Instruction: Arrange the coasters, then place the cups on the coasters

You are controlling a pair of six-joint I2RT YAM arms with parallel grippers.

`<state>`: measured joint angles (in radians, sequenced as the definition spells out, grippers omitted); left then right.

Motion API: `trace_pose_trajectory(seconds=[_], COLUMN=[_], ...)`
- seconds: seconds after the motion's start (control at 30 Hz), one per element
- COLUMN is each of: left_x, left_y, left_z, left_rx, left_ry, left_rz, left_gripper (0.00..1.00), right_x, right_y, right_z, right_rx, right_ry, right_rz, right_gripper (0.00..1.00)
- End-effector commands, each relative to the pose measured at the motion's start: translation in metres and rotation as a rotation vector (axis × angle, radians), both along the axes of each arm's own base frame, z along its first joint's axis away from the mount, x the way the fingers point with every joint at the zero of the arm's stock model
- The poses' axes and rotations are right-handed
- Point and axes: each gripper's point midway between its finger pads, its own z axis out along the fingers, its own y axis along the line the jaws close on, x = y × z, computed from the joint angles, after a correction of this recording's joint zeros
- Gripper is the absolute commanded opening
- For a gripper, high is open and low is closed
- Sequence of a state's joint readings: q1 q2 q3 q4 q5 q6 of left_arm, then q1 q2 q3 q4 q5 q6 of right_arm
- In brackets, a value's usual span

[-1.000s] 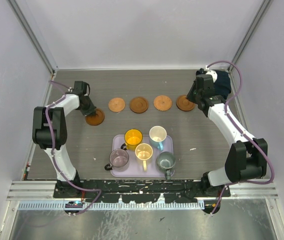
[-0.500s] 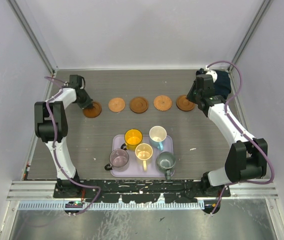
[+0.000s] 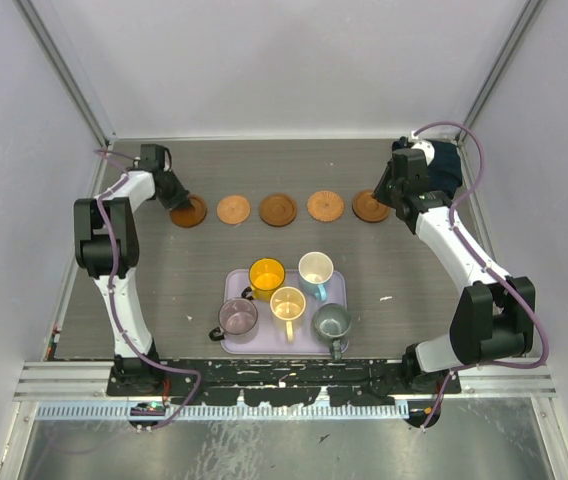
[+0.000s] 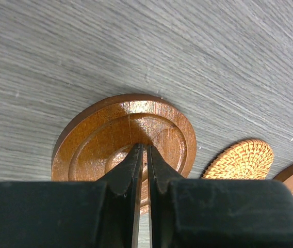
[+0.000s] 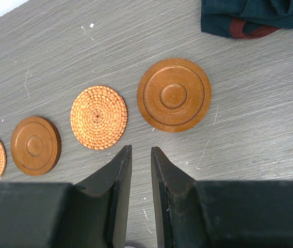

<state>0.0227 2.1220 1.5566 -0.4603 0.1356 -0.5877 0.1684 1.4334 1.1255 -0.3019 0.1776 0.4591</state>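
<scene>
- Since a second ago the left gripper [image 3: 177,200] and the wooden coaster [image 3: 189,212] under it have moved away from the tray's side and into line with the other four coasters [image 3: 278,209]. The right arm has not stirred.
- Left gripper: jaws closed, tips pressed on that coaster's raised centre. I judge it to be pushing, not pinching.
- Right gripper [image 5: 140,151]: jaws a little apart and empty, hovering near the right-end coaster [image 5: 174,95].
- Coasters: all five lie flat in a row across the far table [image 3: 164,290], apart from one another. I judge them thin, stiff and light. The glossy wooden ones should slide easily, the woven ones [image 5: 98,117] less so. There is little edge to pinch — better to press on top and drag, or nip the rim.
- Tray [image 3: 232,283]: it holds all five cups [image 3: 287,301], upright and close together, with nothing visible inside them. They look rigid and perhaps breakable — take one by the wall at the rim, or by the handle.
</scene>
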Motion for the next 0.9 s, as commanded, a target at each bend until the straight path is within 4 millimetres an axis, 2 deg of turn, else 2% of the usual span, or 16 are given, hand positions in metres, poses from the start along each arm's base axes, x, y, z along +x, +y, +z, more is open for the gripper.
trace_pose_trajectory(seconds=[0.0, 0.6, 0.87], left_x=[0.006, 0.015, 0.016], left_y=[0.002, 0.003, 0.001], left_z=[-0.012, -0.003, 0.004], left_rx=[-0.005, -0.002, -0.013], left_ry=[0.010, -0.026, -0.047], left_rz=[0.003, 0.005, 0.003], left_gripper=[0.10, 0.10, 0.14], right_x=[0.006, 0.006, 0.007], right_y=[0.001, 0.001, 0.001], right_z=[0.011, 0.007, 0.006], right_rx=[0.000, -0.005, -0.010], right_ry=[-0.043, -0.040, -0.038], right_rz=[-0.002, 0.005, 0.006], right_gripper=[0.27, 0.27, 0.27])
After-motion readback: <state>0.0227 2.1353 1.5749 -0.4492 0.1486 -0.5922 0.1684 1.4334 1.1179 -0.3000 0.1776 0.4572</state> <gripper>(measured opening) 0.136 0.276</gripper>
